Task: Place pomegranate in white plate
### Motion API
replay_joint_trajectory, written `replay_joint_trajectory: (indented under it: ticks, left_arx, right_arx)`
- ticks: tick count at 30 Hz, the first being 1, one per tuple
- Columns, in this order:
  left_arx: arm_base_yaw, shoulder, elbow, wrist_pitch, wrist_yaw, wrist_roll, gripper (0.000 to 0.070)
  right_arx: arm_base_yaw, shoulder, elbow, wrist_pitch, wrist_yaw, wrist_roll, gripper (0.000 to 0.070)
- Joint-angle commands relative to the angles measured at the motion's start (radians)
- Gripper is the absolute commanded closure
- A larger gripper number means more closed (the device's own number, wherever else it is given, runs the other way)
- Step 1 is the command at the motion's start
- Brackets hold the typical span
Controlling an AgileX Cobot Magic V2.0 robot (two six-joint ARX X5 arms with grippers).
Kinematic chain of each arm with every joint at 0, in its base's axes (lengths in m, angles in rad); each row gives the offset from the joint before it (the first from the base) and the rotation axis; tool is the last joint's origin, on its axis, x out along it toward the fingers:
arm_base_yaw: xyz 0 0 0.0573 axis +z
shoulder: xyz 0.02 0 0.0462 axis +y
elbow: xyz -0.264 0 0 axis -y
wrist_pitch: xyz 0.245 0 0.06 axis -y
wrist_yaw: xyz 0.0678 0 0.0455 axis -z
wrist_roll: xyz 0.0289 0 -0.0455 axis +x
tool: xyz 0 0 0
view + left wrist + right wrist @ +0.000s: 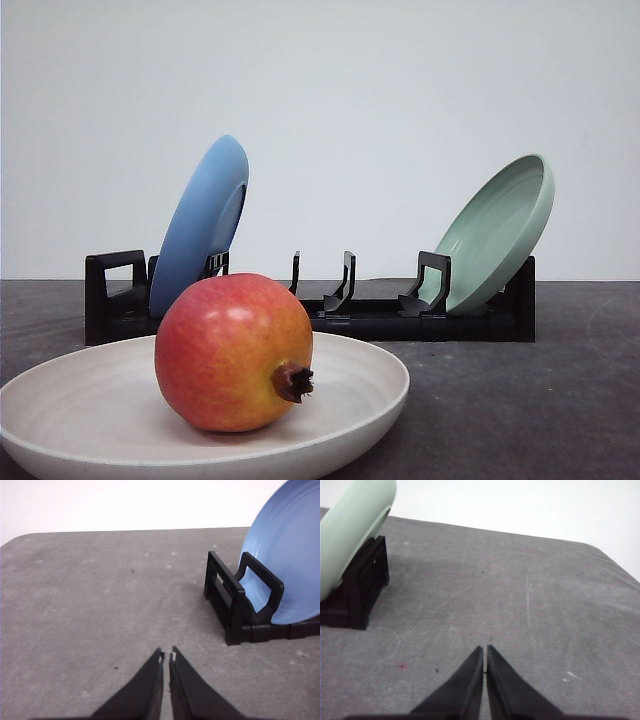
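The pomegranate (pixel 233 352), red with a yellow-orange blush and a dark crown stub, rests inside the white plate (pixel 60 400) at the near left of the table in the front view. My left gripper (pixel 167 656) is shut with nothing between its black fingers, hovering over bare grey table beside the end of the rack. My right gripper (pixel 484 651) is likewise shut and holds nothing, above bare table near the rack's other end.
A black dish rack (pixel 370 315) stands behind the white plate. A blue plate (pixel 197 228) leans in its left slot and a pale green plate (pixel 495 232) in its right slot. The table is dark grey with a white wall behind.
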Motion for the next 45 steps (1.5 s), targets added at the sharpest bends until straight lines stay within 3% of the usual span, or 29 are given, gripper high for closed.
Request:
replay_joint_trajectory:
  ticks: [1, 45]
  left_arx:
    - [0.001, -0.001, -0.011, -0.003, -0.003, -0.003, 0.0700]
    - [0.001, -0.001, -0.011, -0.003, -0.003, -0.003, 0.0700]
  right_arx:
    - [0.000, 0.000, -0.004, -0.008, -0.001, -0.009, 0.0694]
    - [0.000, 0.000, -0.003, 0.014, 0.001, -0.009, 0.0694]
